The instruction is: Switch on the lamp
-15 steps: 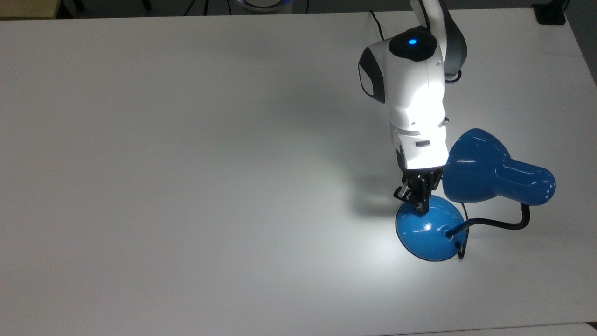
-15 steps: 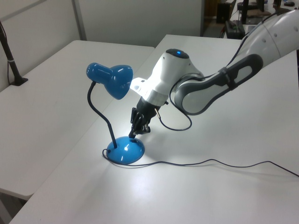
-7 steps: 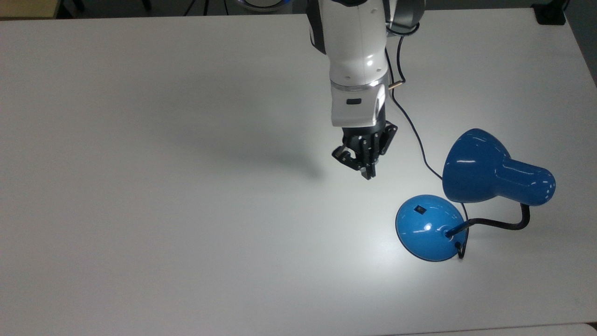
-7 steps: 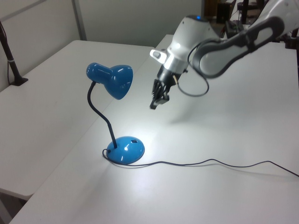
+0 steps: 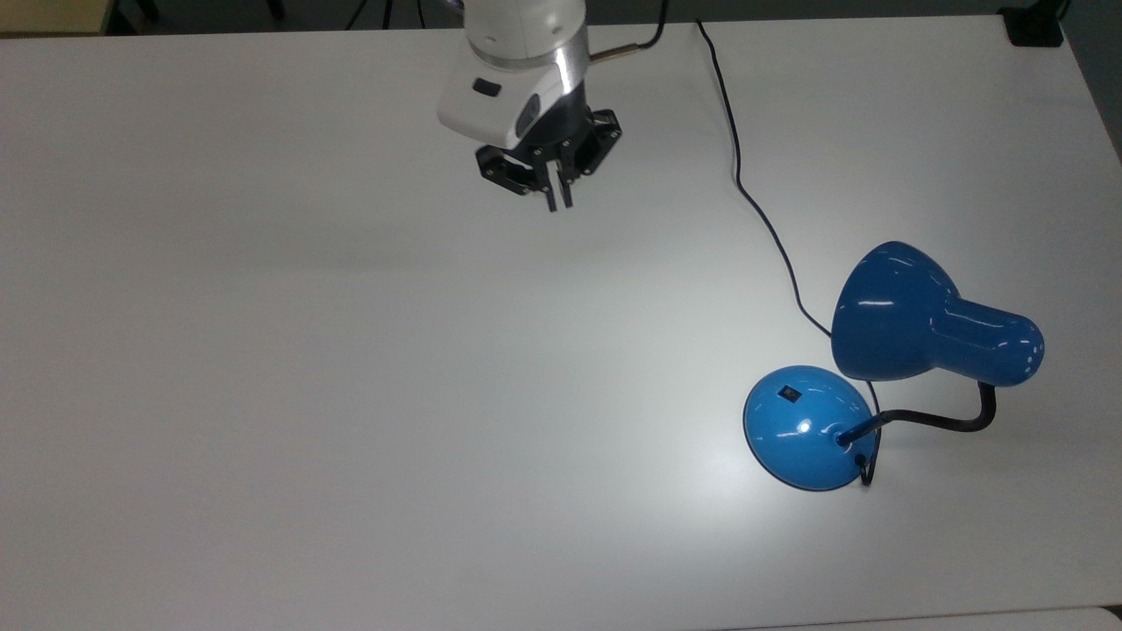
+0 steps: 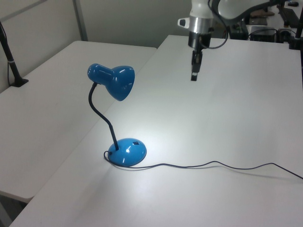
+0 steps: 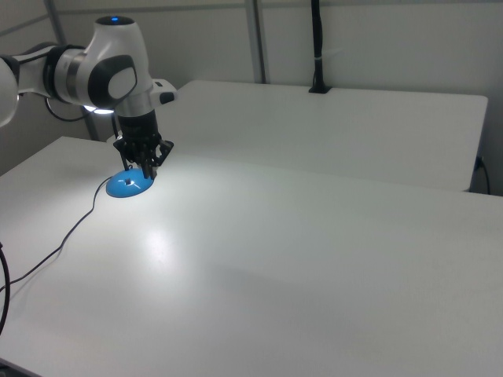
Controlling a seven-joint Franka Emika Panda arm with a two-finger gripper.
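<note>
The blue lamp stands at the top view's right, its shade bent over the domed base, where a small black switch shows. A bright patch of light lies on the table around the base, below the shade. My gripper hangs slightly open and empty far off at the top view's upper middle, high above the table in the left view. In the right view the gripper appears right over the blue base.
The lamp's thin black cord runs from the base to the table's far edge and trails across the table. A second white table stands alongside, with a black post on it.
The gripper has left the lamp base's switch, risen and travelled to the top view's upper middle, now slightly open. The lamp has not moved and stays lit.
</note>
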